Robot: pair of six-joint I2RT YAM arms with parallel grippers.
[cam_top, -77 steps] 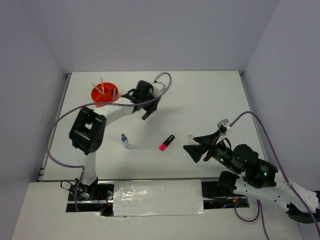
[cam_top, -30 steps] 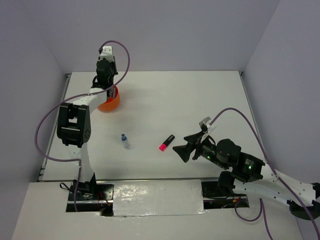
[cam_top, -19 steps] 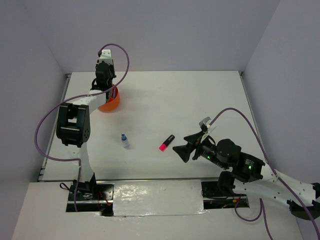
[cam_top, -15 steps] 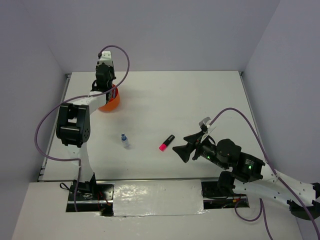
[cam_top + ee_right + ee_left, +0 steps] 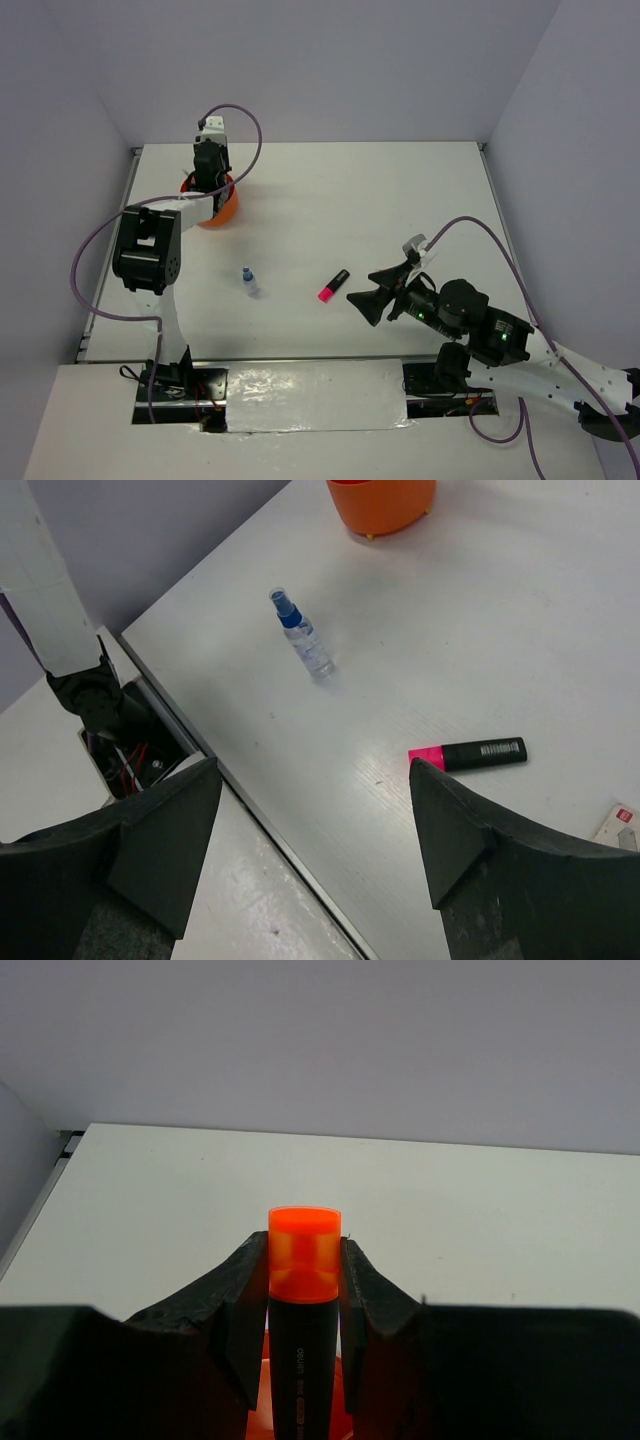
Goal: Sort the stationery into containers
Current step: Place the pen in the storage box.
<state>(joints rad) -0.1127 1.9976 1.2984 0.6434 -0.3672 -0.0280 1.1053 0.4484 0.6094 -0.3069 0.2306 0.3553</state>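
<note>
My left gripper (image 5: 303,1272) is clamped on a black plastic highlighter with a translucent orange cap (image 5: 304,1245), held upright with the cap on top and one jaw pressed to each side. Over the last 3 seconds that arm has swung from the right of the round bright-orange plastic desk organiser (image 5: 227,208) to a spot directly above it. In the last second it has only nudged a little, so I judge this to be lining up for the drop. A sliver of orange shows under the barrel in the left wrist view, but I cannot tell which compartment lies below.

My right gripper (image 5: 315,780) stands wide open with nothing in it. It has crept closer to the black highlighter with the pink cap (image 5: 470,753), then held steady for the last second. That highlighter lies flat on the white table (image 5: 400,200), just ahead of the open jaws. A small clear bottle with a blue cap (image 5: 305,645) stands upright farther left, well apart from the organiser. So I count 3 loose items left to sort after this one.

White print runs down the orange-capped barrel, too small for me to read. The pink-capped one has a white barcode-like label. A white piece with a red mark (image 5: 620,825) pokes in at the frame edge, unreadable.
</note>
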